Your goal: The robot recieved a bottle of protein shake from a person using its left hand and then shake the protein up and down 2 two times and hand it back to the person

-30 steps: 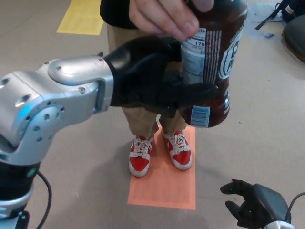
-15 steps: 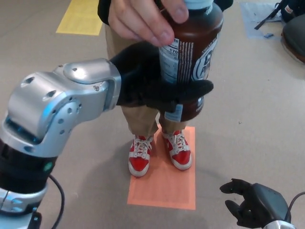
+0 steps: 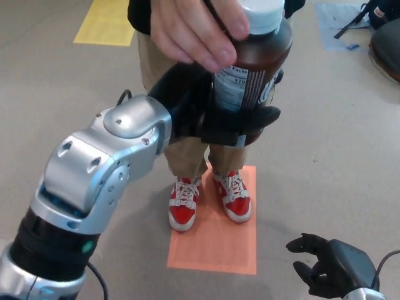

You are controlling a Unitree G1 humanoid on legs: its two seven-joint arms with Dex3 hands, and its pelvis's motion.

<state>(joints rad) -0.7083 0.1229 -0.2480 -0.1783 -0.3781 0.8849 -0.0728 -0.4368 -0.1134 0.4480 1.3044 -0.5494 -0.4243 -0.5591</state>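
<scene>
While the bottle (image 3: 253, 59) is held by a person's hand (image 3: 194, 28), it is gripped by the left hand (image 3: 215, 112). The right hand (image 3: 328, 269) is seen at five o'clock, empty, fingers spread.

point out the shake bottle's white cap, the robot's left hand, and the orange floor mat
White plastic bottle cap (image 3: 263, 15), head view, on its side wall.
Black left hand (image 3: 215, 112), head view, on the palm.
Orange rectangular floor mat (image 3: 215, 247), head view, bare part below the shoes.

Lighting is even, bright and diffuse, evidently from overhead. Soft highlights sit on the silver arm (image 3: 100, 169) casing toward 9 o'clock; a faint glare band runs down the bottle (image 3: 253, 69). Shadows on the floor (image 3: 325, 162) are weak and soft-edged. The person's hand (image 3: 197, 31) at 12 o'clock is slightly blurred. Label print is unreadable.
</scene>
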